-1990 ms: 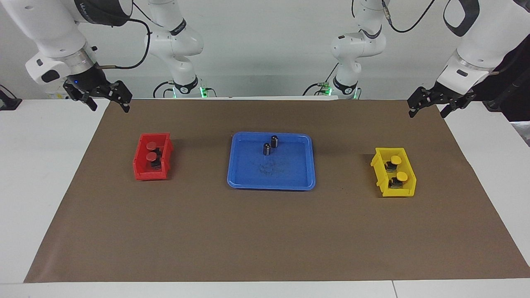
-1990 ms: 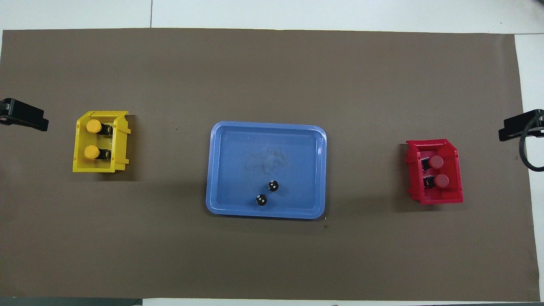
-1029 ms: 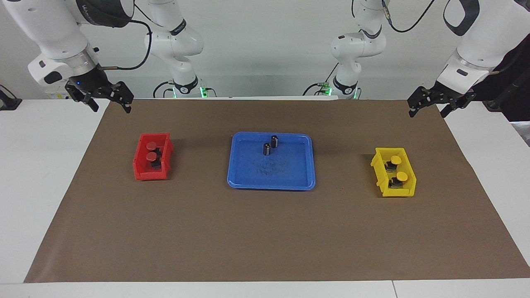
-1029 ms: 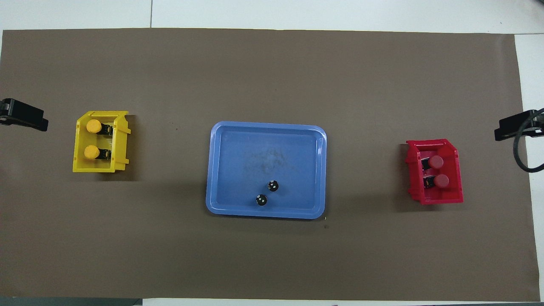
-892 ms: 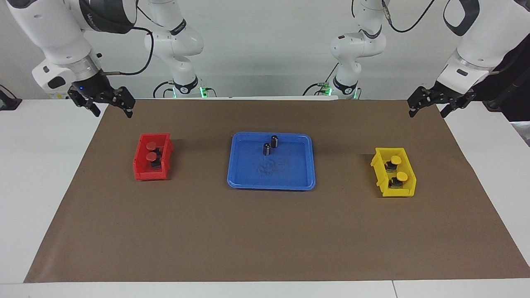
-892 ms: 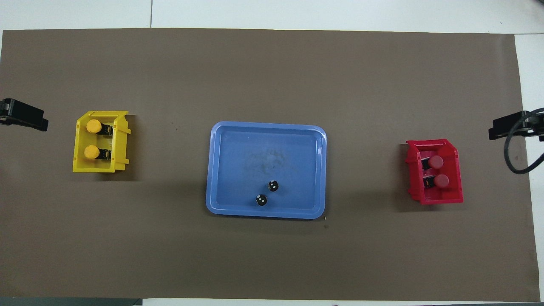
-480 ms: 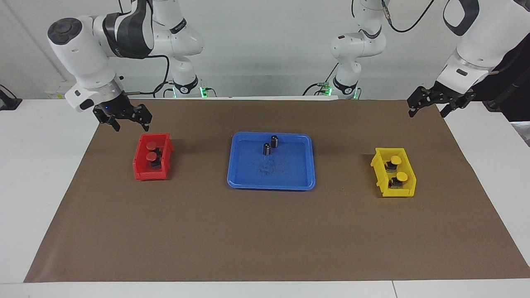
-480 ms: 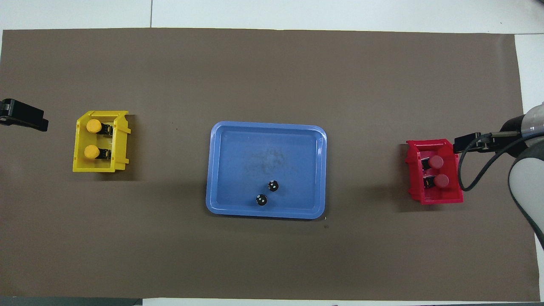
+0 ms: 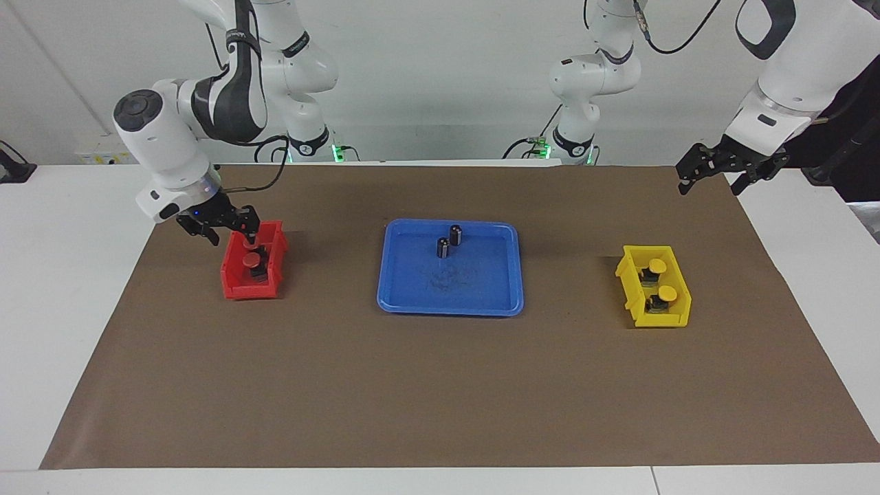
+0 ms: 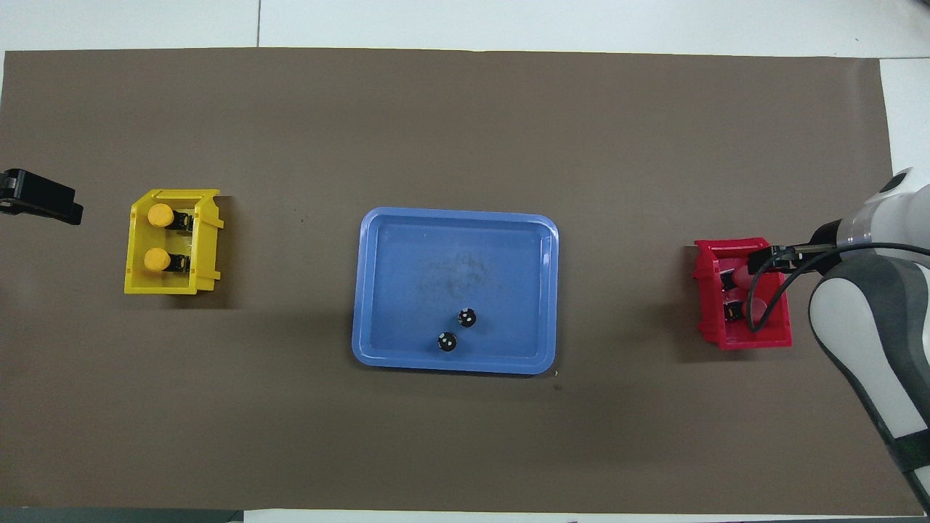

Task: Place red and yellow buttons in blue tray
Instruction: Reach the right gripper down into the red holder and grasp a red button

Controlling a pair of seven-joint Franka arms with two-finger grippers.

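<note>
Two red buttons (image 9: 254, 260) lie in the small red bin (image 9: 237, 285) toward the right arm's end; they show partly under a cable in the overhead view (image 10: 741, 277). Two yellow buttons (image 9: 658, 265) (image 10: 160, 216) lie in the yellow bin (image 9: 636, 302) toward the left arm's end. The blue tray (image 9: 481, 285) (image 10: 407, 283) sits mid-table between the bins. My right gripper (image 9: 231, 234) (image 10: 781, 260) is open and empty, low over the part of the red bin farther from the robots, one fingertip at the rim. My left gripper (image 9: 710, 180) (image 10: 40, 196) is open and waits raised over the mat's side edge.
Two small black capless cylinders (image 9: 456, 234) (image 10: 467, 317) stand in the blue tray, in the part nearer to the robots. A brown mat (image 9: 412, 385) covers the white table. The right arm's cable (image 10: 763, 305) hangs over the red bin.
My right gripper has come down from over the mat's side edge to the red bin. The left arm, bins, buttons and tray have not moved.
</note>
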